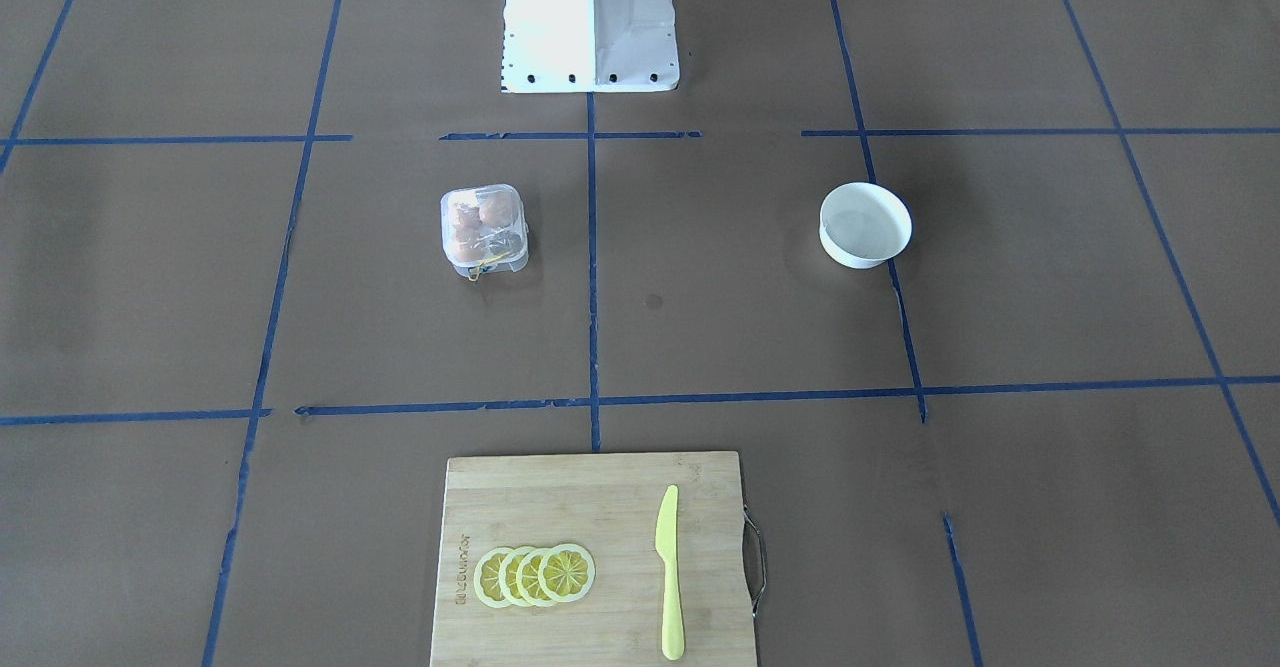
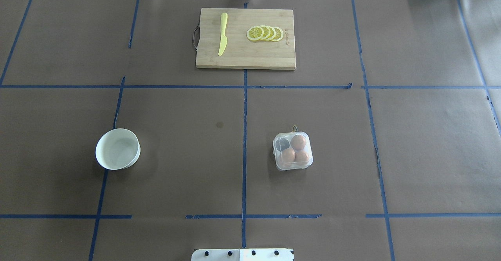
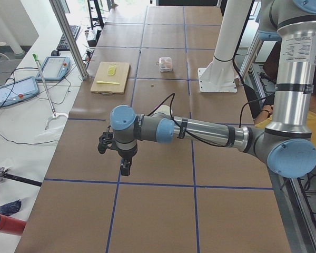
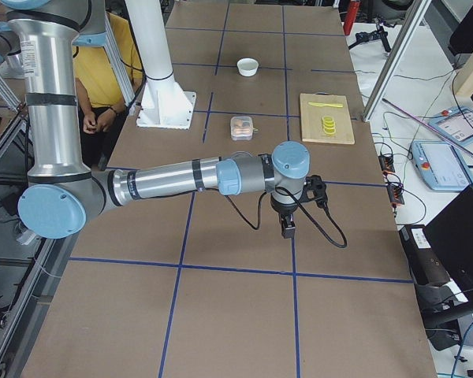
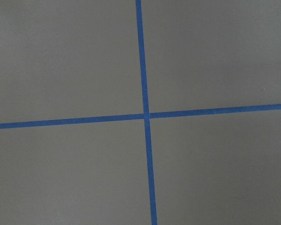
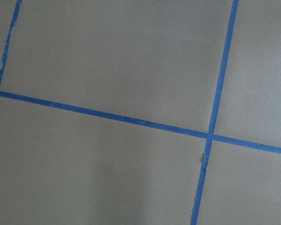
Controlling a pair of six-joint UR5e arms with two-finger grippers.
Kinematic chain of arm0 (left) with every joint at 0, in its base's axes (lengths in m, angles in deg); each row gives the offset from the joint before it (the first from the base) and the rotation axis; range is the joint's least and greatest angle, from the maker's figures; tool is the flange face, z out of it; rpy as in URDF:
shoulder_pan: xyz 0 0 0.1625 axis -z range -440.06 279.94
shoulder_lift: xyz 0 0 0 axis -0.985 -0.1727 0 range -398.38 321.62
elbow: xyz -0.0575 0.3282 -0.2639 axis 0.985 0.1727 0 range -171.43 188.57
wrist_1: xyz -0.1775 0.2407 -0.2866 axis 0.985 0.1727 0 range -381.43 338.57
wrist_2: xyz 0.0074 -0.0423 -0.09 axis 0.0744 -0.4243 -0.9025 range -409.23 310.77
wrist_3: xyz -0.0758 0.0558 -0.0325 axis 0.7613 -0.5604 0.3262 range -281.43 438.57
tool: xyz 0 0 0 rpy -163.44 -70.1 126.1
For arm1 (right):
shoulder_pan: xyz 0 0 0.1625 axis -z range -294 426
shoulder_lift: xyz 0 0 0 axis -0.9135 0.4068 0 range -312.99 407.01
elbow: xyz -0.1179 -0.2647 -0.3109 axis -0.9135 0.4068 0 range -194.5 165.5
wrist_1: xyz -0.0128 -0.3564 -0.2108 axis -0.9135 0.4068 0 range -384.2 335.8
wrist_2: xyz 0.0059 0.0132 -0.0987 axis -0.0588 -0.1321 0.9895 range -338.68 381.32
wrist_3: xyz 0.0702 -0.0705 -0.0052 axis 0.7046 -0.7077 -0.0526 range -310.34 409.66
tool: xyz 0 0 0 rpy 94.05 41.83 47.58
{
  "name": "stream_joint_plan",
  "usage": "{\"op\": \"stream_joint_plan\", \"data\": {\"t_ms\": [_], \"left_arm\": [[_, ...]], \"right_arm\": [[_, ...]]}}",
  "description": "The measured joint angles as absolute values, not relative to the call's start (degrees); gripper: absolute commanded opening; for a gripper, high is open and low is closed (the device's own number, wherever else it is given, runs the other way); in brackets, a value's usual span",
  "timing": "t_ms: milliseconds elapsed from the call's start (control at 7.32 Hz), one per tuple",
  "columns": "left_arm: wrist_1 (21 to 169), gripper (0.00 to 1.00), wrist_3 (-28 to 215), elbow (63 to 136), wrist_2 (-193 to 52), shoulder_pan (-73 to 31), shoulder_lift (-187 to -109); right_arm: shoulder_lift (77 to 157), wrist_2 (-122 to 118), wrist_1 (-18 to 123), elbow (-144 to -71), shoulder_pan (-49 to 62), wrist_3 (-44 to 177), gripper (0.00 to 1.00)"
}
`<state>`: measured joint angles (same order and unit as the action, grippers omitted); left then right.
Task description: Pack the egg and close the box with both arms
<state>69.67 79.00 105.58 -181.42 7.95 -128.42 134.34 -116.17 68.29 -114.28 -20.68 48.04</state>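
The clear plastic box (image 2: 293, 151) stands on the brown table right of the centre tape line, and also shows in the front view (image 1: 484, 230). Three tan-brown eggs lie in its cups; one is the egg (image 2: 298, 141). One cup shows dark and empty. The clear lid seems to lie down over the eggs. My left gripper (image 3: 125, 169) shows only in the left side view, far from the box at the table's end. My right gripper (image 4: 288, 232) shows only in the right side view, far from the box. I cannot tell whether either is open or shut.
An empty white bowl (image 2: 117, 149) stands left of centre. A wooden cutting board (image 2: 250, 57) at the far edge carries lemon slices (image 2: 265, 33) and a yellow knife (image 2: 223, 34). The white base block (image 2: 242, 254) sits at the near edge. Both wrist views show only brown paper and blue tape.
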Motion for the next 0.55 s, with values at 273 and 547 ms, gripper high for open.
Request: {"op": "stream_joint_plan", "data": {"t_ms": [273,547], "left_arm": [[77.40,1.00,78.09,104.68,-181.42,7.86,-126.16],[79.67,1.00,77.98,104.58,-181.69,7.84,-125.55]], "right_arm": [[132.38,-116.05,70.86,-113.92,-19.99,47.95,1.00],[131.55,-115.90,71.66,-113.38,-19.26,48.42,1.00]]}}
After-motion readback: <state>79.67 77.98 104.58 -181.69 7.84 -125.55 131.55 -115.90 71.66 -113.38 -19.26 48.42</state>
